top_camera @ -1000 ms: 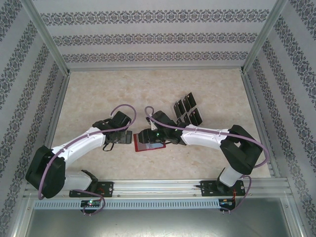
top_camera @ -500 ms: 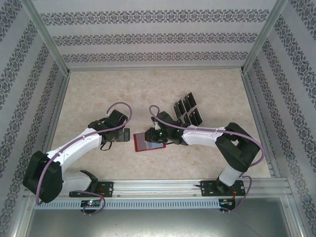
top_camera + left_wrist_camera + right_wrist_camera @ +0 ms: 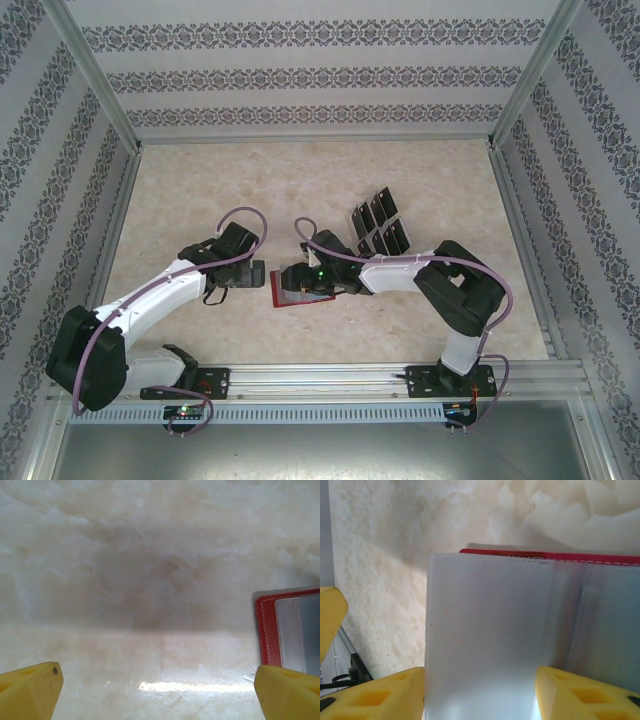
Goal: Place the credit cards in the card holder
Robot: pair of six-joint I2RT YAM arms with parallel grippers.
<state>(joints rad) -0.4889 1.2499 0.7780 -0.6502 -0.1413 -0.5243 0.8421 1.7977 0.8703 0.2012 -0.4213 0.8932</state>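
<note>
Red leather with a grey lining: the wallet [image 3: 305, 298] lies open on the table [image 3: 200, 190] between my two hands. The cards [image 3: 380, 222] stand apart from it, behind my right arm.

I think the danger is that the wallet will shift. It looks light and nothing pins it down, so a tug or push on the lining could slide it, lift it or fold it shut.

My right hand [image 3: 297, 278] hangs low over the wallet, jaws partly apart, with a pale grey panel of the lining between the fingers [image 3: 385, 695]. I cannot tell whether they pinch it or only flank it.

My left hand [image 3: 160, 695] is spread wide and holds nothing. It hovers over bare table just beside the wallet's red edge.
</note>
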